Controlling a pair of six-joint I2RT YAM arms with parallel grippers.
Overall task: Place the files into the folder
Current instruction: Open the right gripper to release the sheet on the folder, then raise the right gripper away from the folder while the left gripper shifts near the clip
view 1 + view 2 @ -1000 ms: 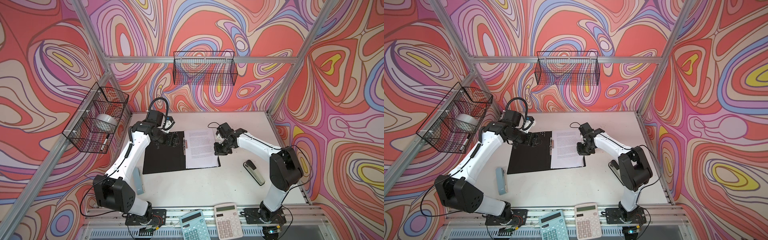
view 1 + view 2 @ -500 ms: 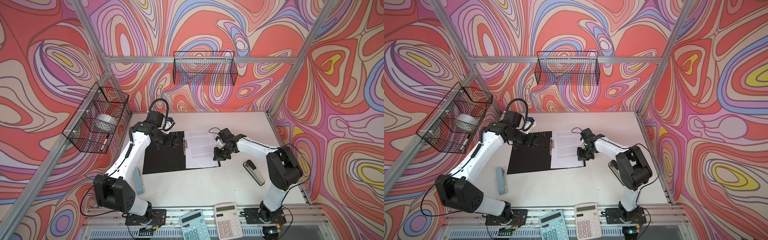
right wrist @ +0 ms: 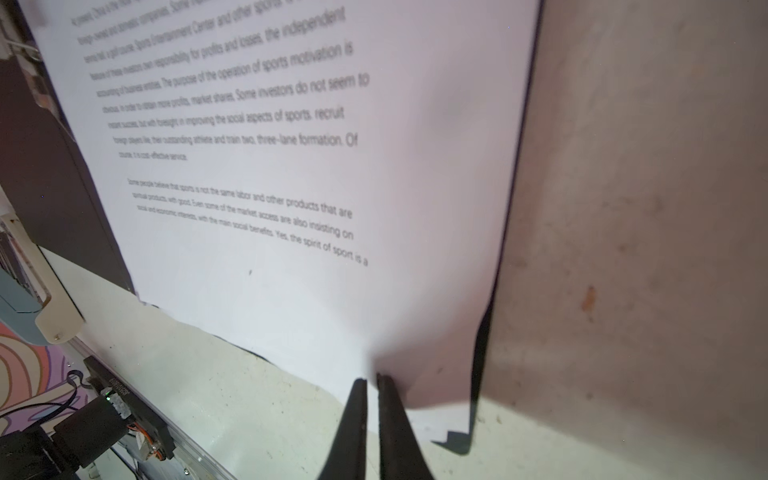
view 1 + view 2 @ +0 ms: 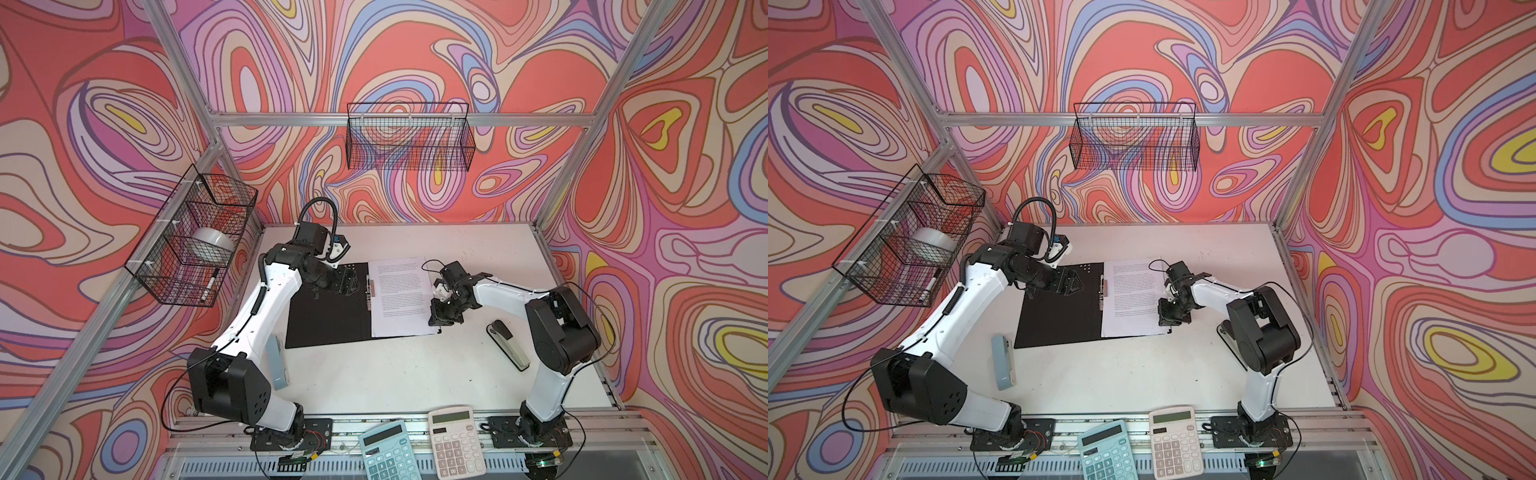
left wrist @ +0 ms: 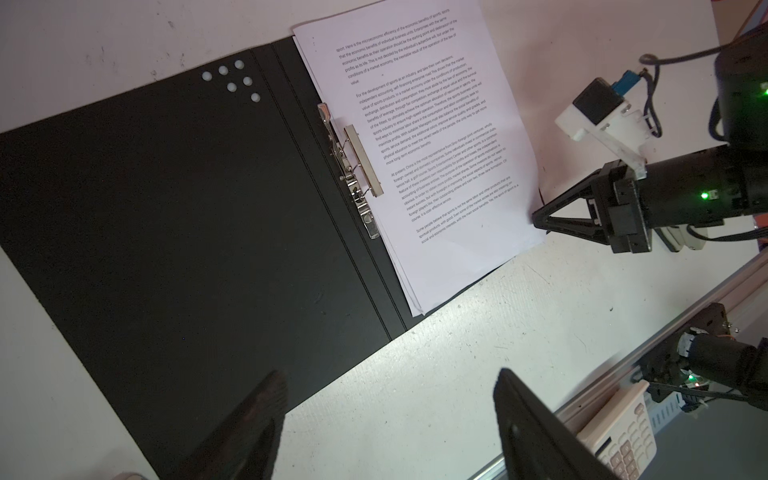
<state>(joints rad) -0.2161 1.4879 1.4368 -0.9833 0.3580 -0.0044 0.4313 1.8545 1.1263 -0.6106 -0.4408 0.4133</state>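
Observation:
The folder point(image 4: 324, 320) point(image 4: 1059, 316) lies open on the white table, black inside up, with its metal clip point(image 5: 357, 166) at the spine. The files point(image 4: 399, 299) point(image 4: 1129, 299) point(image 5: 436, 145) are white printed sheets stacked on its right half. My right gripper point(image 4: 435, 323) point(image 4: 1166, 327) point(image 3: 371, 380) is at their near right corner, shut on the top sheet's edge, which bulges upward there. Another sheet and the folder's black corner show beneath. My left gripper point(image 4: 351, 281) point(image 5: 390, 374) hovers open above the folder's left half, holding nothing.
A beige-grey stapler with a black top end lies right of the folder, beside the right arm. A grey-blue stapler point(image 4: 1003, 357) lies at the front left. Two calculators point(image 4: 386, 455) point(image 4: 457, 442) rest on the front rail. Wire baskets point(image 4: 409, 141) point(image 4: 191, 237) hang on the walls.
My right gripper has moved down and nearer along the sheets' right edge to their near corner, and its jaws have closed there. The left arm has not moved.

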